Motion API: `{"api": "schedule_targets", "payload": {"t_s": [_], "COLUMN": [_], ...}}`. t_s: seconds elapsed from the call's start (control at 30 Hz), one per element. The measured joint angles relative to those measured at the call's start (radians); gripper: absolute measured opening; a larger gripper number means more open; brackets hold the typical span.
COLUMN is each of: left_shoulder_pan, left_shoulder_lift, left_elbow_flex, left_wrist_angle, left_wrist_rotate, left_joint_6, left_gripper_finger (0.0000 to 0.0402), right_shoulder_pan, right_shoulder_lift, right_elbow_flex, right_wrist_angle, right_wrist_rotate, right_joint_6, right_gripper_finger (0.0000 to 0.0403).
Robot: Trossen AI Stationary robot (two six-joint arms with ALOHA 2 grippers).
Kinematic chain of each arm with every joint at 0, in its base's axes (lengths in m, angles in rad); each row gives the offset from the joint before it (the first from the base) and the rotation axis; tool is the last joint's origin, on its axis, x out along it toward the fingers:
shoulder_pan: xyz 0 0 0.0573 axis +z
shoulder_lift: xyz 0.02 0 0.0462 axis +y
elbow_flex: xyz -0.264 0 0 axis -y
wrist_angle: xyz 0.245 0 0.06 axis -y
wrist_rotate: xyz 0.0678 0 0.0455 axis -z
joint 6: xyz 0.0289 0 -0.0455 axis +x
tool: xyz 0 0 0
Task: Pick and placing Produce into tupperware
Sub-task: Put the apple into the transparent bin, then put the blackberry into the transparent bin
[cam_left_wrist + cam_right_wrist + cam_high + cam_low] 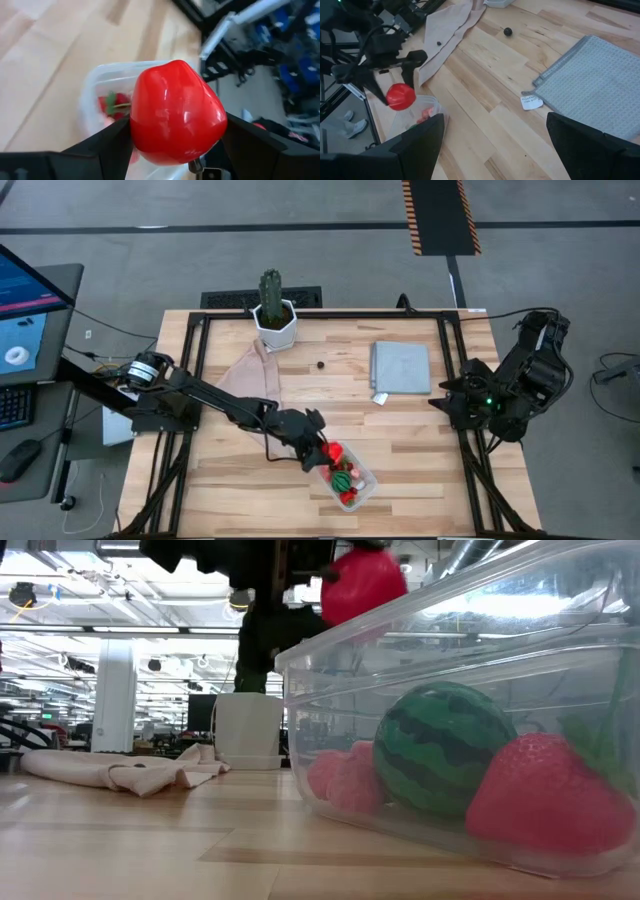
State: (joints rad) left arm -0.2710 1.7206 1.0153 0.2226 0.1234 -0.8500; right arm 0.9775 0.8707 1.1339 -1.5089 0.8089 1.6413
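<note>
Looking down from the high view, you can see your left pincer (pixel 322 447) over the far left end of the tupperware (pixel 362 492), closed tight on a shiny red tomato-like piece (pixel 175 112). The piece is smooth and round with a small point on top, and the two dark fingers (pixel 107 145) press on both its sides. In the left wrist view the red piece hides most of the box, so you only see one rounded corner and a bit of red and green inside.

The tupperware is clear plastic with see-through walls and sits near the front edge of the wooden bench (pixel 400 440). From the low view you can make out a green striped ball (pixel 440 747) that looks like a watermelon, a bumpy red strawberry (pixel 545 802) and a pale pink piece (pixel 345 780) in it. The box is cut off at the right side of that view.

One small dark berry (pixel 320 364) lies alone on the bench, between the cactus in a white pot (pixel 273 310) and the flat grey mat (pixel 401 367). A soft tan cloth (pixel 250 375) lies crumpled near the pot.

Your right pincer (pixel 440 395) waits at the right side of the bench, and its fingers stand wide apart with nothing between them.
</note>
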Motion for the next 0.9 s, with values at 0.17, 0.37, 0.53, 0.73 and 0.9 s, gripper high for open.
{"api": "schedule_targets", "payload": {"t_s": [0.17,0.37,0.53,0.73,0.9], "left_shoulder_pan": [-0.007,-0.010,-0.008,0.015,0.037], "left_shoulder_lift": [0.000,0.000,0.000,-0.025,-0.126], "left_elbow_flex": [-0.001,-0.001,-0.001,-0.001,-0.001], "left_wrist_angle": [0.058,0.110,0.111,0.101,-0.084], "left_wrist_rotate": [0.020,0.081,0.080,0.094,-0.019], "left_joint_6": [0.033,0.044,0.048,0.148,0.274], "left_gripper_finger": [0.0279,0.0304,0.0335,0.0342,0.0342], "right_shoulder_pan": [0.000,0.000,0.000,0.000,0.000], "right_shoulder_lift": [0.000,0.000,0.000,0.000,0.000], "right_elbow_flex": [0.000,0.000,0.000,0.000,0.000], "right_wrist_angle": [0.000,0.000,0.000,0.000,0.000], "right_wrist_rotate": [0.000,0.000,0.000,0.000,0.000], "right_joint_6": [0.000,0.000,0.000,0.000,0.000], "right_gripper_finger": [0.0372,0.0372,0.0372,0.0372,0.0372]}}
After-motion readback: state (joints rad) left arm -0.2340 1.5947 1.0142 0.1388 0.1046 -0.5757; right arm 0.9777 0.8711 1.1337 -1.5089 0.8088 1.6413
